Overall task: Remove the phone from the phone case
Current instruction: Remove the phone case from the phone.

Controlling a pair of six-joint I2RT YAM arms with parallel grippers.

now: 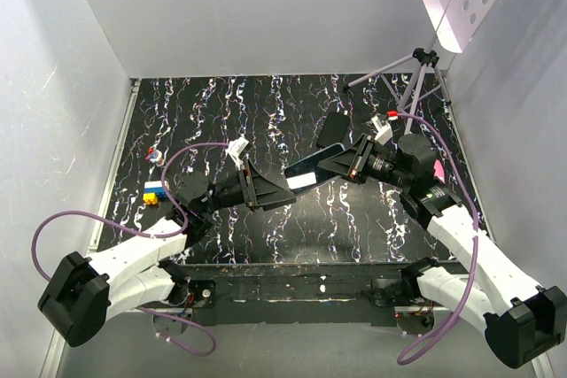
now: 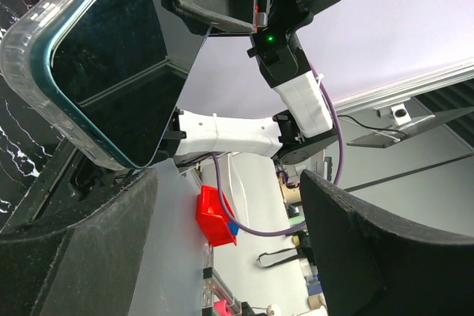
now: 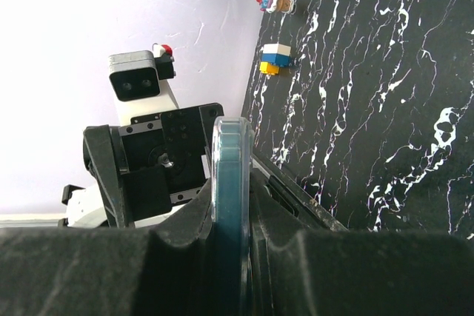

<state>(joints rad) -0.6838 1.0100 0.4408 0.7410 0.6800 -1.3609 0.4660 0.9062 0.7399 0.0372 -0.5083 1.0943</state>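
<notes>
Up off the black marbled table [image 1: 221, 104], two robot arms meet over the middle with the phone [image 2: 111, 72] between them; its glossy black screen faces the left wrist camera, and the clear, rounded rim of the phone case [image 2: 29, 42] wraps its teal edge, so the phone sits inside the case. The right gripper [image 1: 335, 164] is clamped on the far end of the cased phone; seen edge-on from the right wrist, the slab stands upright, pinched between the two dark fingers. The left gripper [image 1: 280, 189] has its jaws spread wide; the near end of the phone lies close beside one finger [image 2: 74, 242], the other finger stands well apart, and whether the near one touches the case cannot be told. On the table behind the right gripper lies a dark flat rectangle [image 1: 335, 126]; what it is cannot be made out. Near the left edge stand a small toy figure [image 1: 155, 155] and a stack of white, blue and yellow blocks [image 1: 154, 192]; a tripod [image 1: 416, 77] stands at the far right corner.
</notes>
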